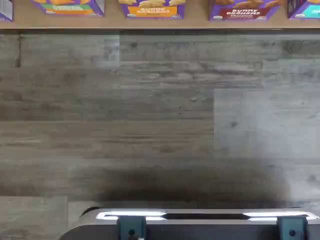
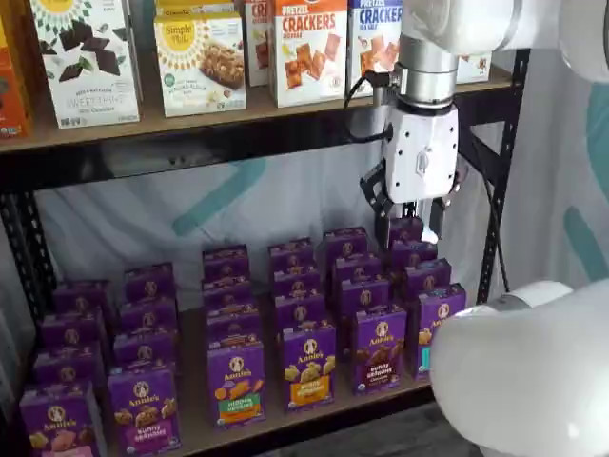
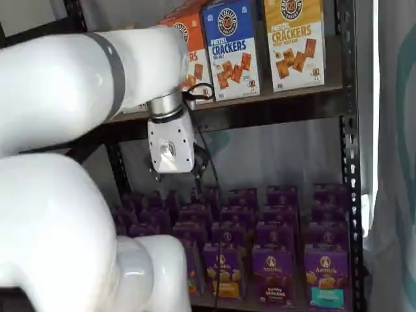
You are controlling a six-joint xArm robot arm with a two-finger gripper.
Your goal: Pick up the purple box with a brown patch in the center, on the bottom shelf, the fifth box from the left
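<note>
The purple box (image 2: 379,347) stands upright in the front row of the bottom shelf (image 2: 195,424), with brown bunny snacks on its front. It also shows in a shelf view (image 3: 273,276) and in the wrist view (image 1: 245,10), at the shelf's front edge (image 1: 160,22). My gripper (image 2: 407,227) hangs from the white arm, well above the box and a little to its right in that view. A gap shows between its black fingers, and nothing is in them.
An orange-band purple carton (image 2: 309,367) and a teal-band one (image 2: 433,333) flank the box, with rows of purple cartons behind. Cracker boxes (image 2: 309,48) stand on the upper board. A black rack post (image 2: 500,171) is at the right. Grey plank floor (image 1: 160,125) lies in front.
</note>
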